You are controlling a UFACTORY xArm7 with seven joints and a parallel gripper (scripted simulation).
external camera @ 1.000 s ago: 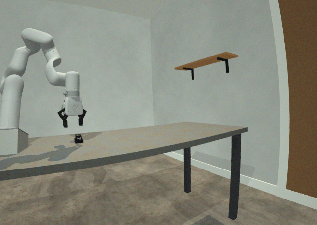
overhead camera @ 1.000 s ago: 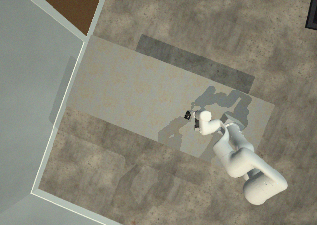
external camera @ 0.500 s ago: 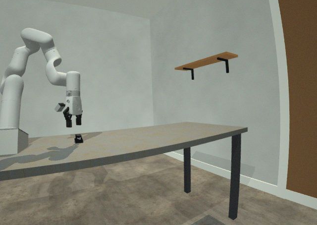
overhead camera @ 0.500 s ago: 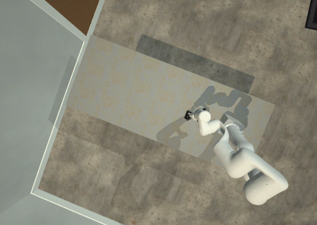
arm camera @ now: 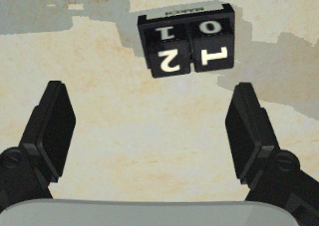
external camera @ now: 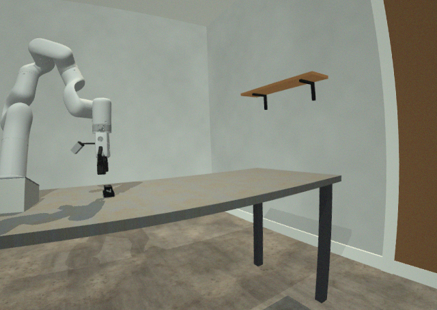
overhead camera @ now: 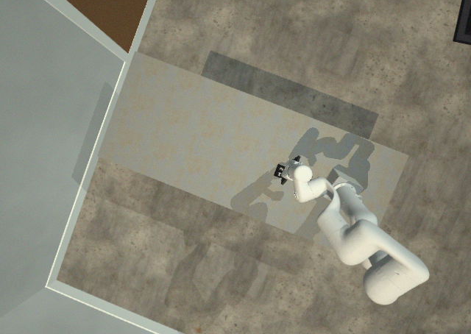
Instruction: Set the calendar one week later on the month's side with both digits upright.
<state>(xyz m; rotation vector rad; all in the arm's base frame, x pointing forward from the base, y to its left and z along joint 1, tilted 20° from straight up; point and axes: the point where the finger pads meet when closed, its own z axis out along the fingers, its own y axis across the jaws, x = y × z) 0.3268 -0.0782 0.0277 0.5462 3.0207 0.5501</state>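
Note:
The calendar (arm camera: 186, 41) is a small dark tray holding two black cubes side by side on the table. In the wrist view the left cube (arm camera: 166, 49) shows a 2 on its near face and a 1 on the face behind it. The right cube (arm camera: 213, 42) shows a 1 lying on its side and a 0 behind it. A pale label strip (arm camera: 181, 11) runs along the tray's far edge. My gripper (arm camera: 150, 101) is open and empty, hovering above the table just short of the calendar. From the side the gripper (external camera: 102, 167) hangs above the calendar (external camera: 108, 190). From above, the gripper (overhead camera: 288, 168) stands next to the calendar (overhead camera: 280, 169).
The arm's white base block (external camera: 13, 194) stands on the table's left end. The table's front edge (external camera: 169, 213) is some way from the calendar. A wooden shelf (external camera: 284, 84) hangs on the far wall, and a dark object (overhead camera: 464, 18) lies on the floor.

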